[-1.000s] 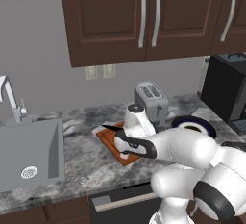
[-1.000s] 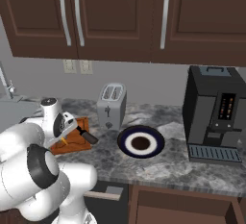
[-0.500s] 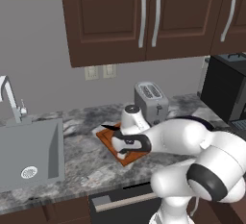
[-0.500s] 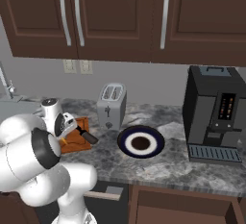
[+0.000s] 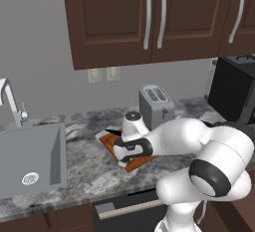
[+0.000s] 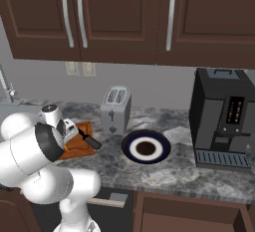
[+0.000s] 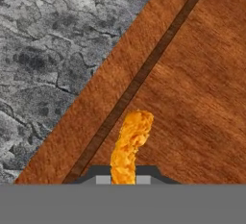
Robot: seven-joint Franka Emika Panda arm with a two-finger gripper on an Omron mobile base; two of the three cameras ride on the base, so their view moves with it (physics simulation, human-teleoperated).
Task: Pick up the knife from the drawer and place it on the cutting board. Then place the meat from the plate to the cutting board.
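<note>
The orange-yellow meat [image 7: 129, 141] hangs upright between my gripper's [image 7: 123, 180] tips, which are shut on it. It is just above the reddish-brown cutting board [image 7: 192, 98], close to the groove along the board's rim. The board [image 5: 133, 164] [image 6: 75, 151] lies on the counter left of the toaster, with my hand low over it. The knife lies on the board: its black blade tip [image 5: 111, 132] pokes out behind my hand and its dark handle [image 6: 92, 142] sticks off the board's right edge. The blue-rimmed plate [image 6: 130, 147] sits bare to the right. The brown drawer [image 6: 189, 215] stands open below the counter.
A silver toaster [image 5: 156, 105] [image 6: 115, 109] stands behind the board. A black coffee machine [image 6: 221, 116] is at the far right. The sink [image 5: 30, 159] with its faucet lies to the left. Dark upper cabinets [image 5: 149, 17] hang above the speckled grey counter [image 7: 48, 50].
My arm has stretched further over the board and the hand has sunk lower towards it. The grip on the meat has stayed shut.
</note>
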